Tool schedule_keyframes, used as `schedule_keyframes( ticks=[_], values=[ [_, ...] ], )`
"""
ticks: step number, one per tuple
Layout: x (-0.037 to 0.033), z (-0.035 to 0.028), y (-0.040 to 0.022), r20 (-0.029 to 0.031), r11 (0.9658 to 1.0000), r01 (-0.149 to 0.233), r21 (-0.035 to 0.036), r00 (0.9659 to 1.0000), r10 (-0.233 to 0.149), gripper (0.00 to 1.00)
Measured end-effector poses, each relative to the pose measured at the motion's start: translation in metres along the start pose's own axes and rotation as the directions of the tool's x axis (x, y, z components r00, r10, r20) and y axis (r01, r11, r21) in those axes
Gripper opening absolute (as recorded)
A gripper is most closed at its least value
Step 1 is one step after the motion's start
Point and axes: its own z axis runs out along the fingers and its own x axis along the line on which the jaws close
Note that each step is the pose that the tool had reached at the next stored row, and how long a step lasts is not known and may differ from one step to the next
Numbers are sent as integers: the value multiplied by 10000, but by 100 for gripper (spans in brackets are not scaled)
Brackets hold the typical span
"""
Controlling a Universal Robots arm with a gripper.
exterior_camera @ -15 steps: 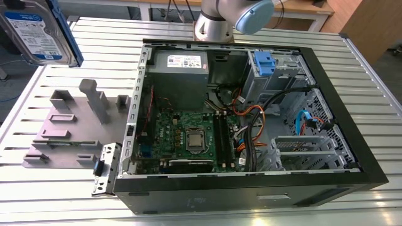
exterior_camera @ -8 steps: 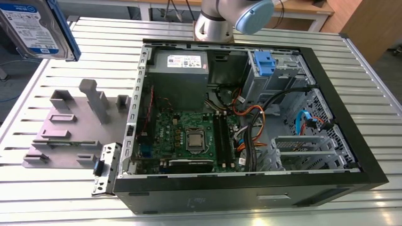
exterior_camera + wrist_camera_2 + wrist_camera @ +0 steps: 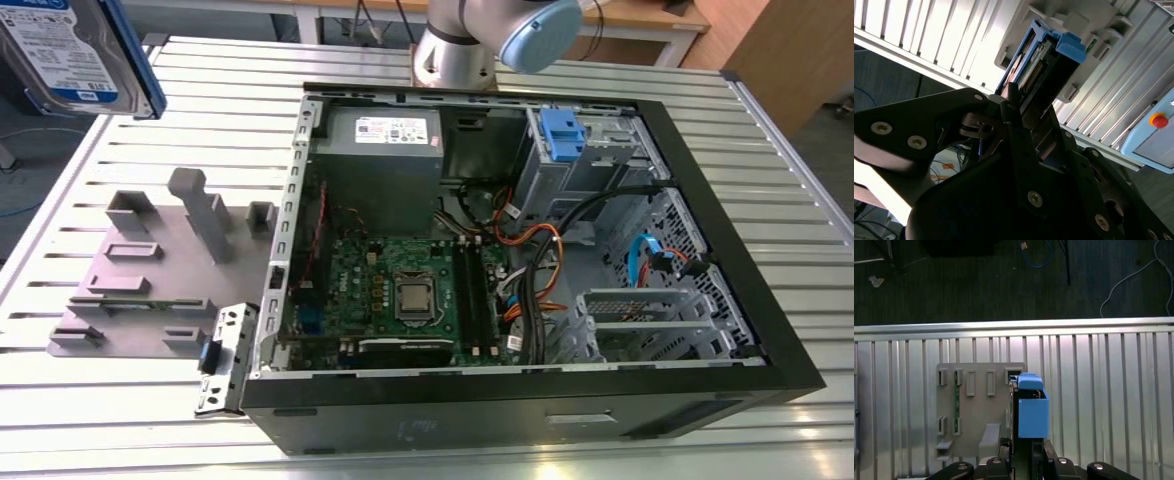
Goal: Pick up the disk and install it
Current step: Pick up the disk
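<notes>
Gripping anything, that pincer (image 3: 1031, 112)?

Yes. Its black fingers (image 3: 1015, 120) are clenched on the disk (image 3: 1041, 70), which stands on edge between them, lifted well clear of the table (image 3: 747, 130). In the first wrist view the disk's blue side rail (image 3: 1033, 412) juts out past the pincer's tips.

Any writing on it?

A blue-and-white label (image 3: 67, 50) covers the flat face in the exterior view. There are lines of print on it, too small for me to read.

What lies under the pincer?

A grey plate (image 3: 979, 405) with slots and upright posts, flat on the slatted metal table, well below the pincer. One slot holds a thin green board (image 3: 957, 400).

And further out?

An open computer case (image 3: 534, 400), lower than the held disk and off to the exterior view's right of it, lying on its side with the cover off. Inside, nearest the grey plate's side, is a green motherboard (image 3: 400, 290). Against the far wall is a grey box (image 3: 380, 170) with a white sticker whose text I cannot make out. Beside that is a blue latch (image 3: 561, 135) on a grey metal cage, and orange, black and blue cables (image 3: 534, 250) run between them.

Anything past the case?

The arm's silver column (image 3: 454, 55) stands just behind it. In the second wrist view, on the table by its edge, there is a pale console (image 3: 1154, 140) with a red button.
</notes>
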Motion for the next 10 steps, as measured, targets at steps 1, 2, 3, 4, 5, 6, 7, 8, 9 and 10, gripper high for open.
schedule_keyframes(
  ticks=[1, 2, 3, 4, 5, 6, 7, 8, 9, 10],
  values=[
    [0, -12, 0, 0, 10000, 0, 0, 10000, 0, 35],
    [-1, -25, 0, 0, 10000, 0, 0, 10000, 0, 35],
    [-1, -38, 0, 0, 10000, 0, 0, 10000, 0, 35],
    [-2, -51, 1, 0, 10000, 0, 0, 10000, 0, 35],
    [-2, -59, 1, -1, 10000, 0, -2, 10000, 0, 35],
    [-2, -60, 1, 0, 10000, 0, 0, 10000, 0, 35],
    [-2, -60, 1, 0, 10000, 0, 0, 10000, 0, 35],
    [-2, -60, 1, 1, 10000, 0, 1, 10000, 0, 35],
    [-2, -61, 1, 0, 10000, 0, 0, 10000, 0, 35],
    [-2, -62, 1, 0, 10000, 0, -1, 10000, 0, 35]
  ],
)
